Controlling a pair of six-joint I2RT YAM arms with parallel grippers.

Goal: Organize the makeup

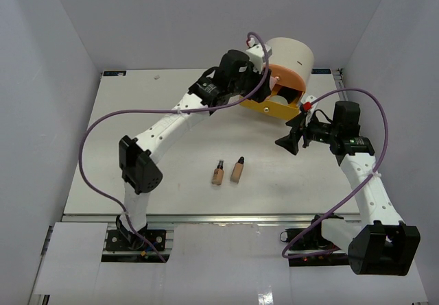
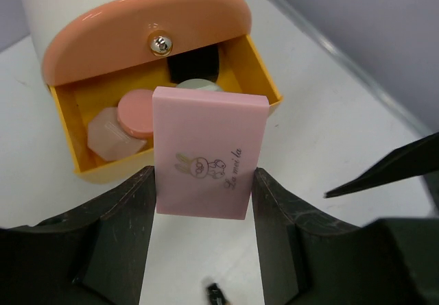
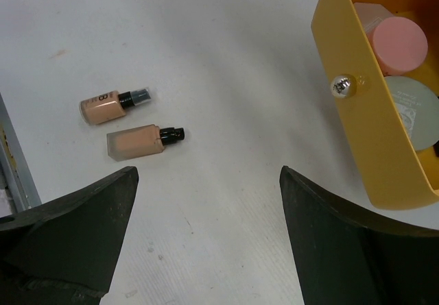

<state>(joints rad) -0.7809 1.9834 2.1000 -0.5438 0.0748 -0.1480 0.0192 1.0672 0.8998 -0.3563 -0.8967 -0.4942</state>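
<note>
My left gripper (image 2: 204,202) is shut on the flat pink square (image 2: 209,153) and holds it upright just in front of the open yellow drawer (image 2: 263,77). In the drawer lie a pink round jar (image 2: 135,112), a pale pink jar (image 2: 105,131), the pale green round jar (image 2: 195,84) and a black jar (image 2: 194,63). Two beige black-capped bottles (image 1: 218,173) (image 1: 238,168) lie side by side mid-table; they also show in the right wrist view (image 3: 111,105) (image 3: 143,141). My right gripper (image 3: 209,202) is open and empty, above the table beside the drawer (image 3: 360,123).
The big cream cylinder (image 1: 291,57) stands at the back of the table with its pink drawer front (image 2: 147,31) above the open yellow one. The right gripper (image 1: 289,142) hovers close to the drawer's right end. Grey walls enclose the table.
</note>
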